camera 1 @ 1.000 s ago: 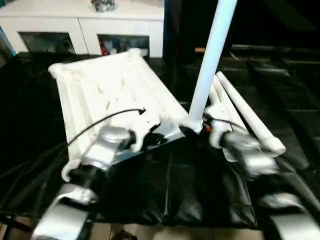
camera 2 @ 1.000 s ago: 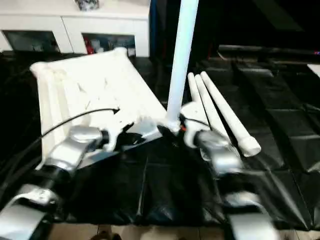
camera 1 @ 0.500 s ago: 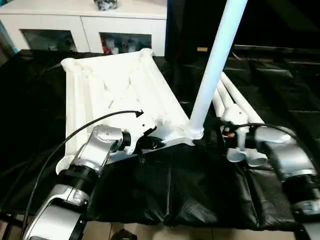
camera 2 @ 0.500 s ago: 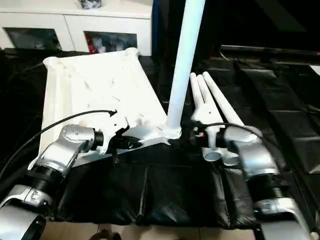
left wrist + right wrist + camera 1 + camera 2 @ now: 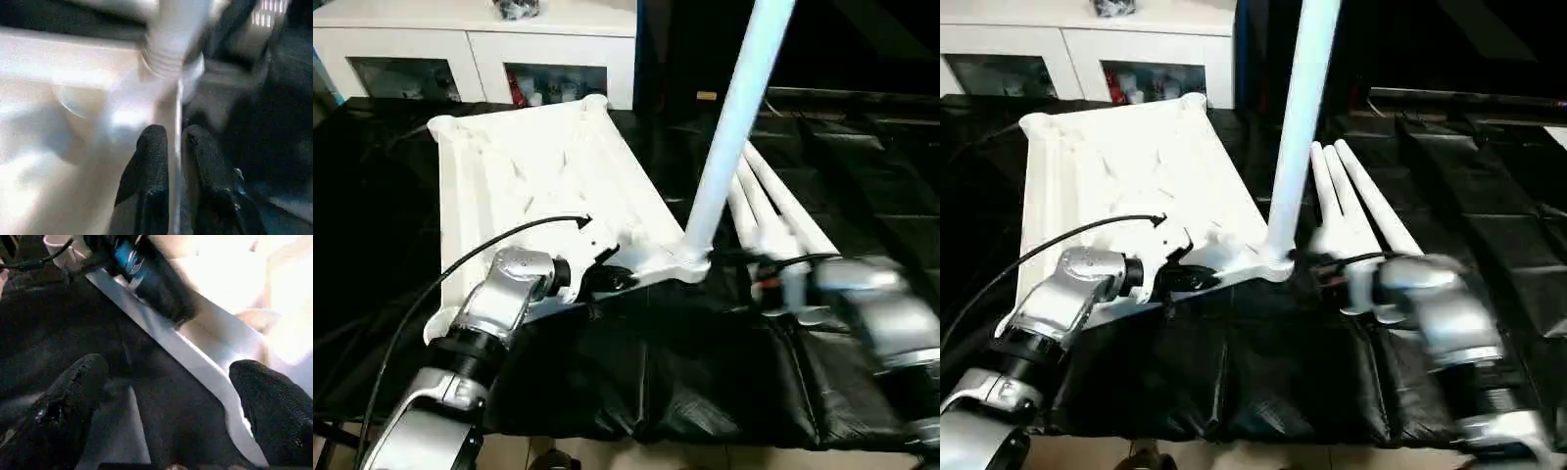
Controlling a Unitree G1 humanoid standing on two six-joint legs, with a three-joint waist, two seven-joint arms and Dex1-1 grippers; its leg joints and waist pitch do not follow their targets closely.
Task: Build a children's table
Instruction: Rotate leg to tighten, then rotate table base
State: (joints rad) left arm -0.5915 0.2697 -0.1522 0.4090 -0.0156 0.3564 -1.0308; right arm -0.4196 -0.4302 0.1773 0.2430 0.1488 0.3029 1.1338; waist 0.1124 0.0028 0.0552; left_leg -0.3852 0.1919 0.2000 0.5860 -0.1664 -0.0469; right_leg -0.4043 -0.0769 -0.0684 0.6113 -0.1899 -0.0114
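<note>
My L tool (image 5: pixel 173 142) pinches the tabletop (image 5: pixel 524 162) edge near the upright leg (image 5: pixel 729 117). R tool (image 5: pixel 166 396) spread wide, holding nothing, beside 3 legs (image 5: pixel 1361 211).

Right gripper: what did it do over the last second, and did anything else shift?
The right gripper drew back to the robot's right, open, near the ends of the three loose legs. The upright leg stayed standing in the tabletop's near corner socket. The left gripper stayed shut on the tabletop's edge.
</note>
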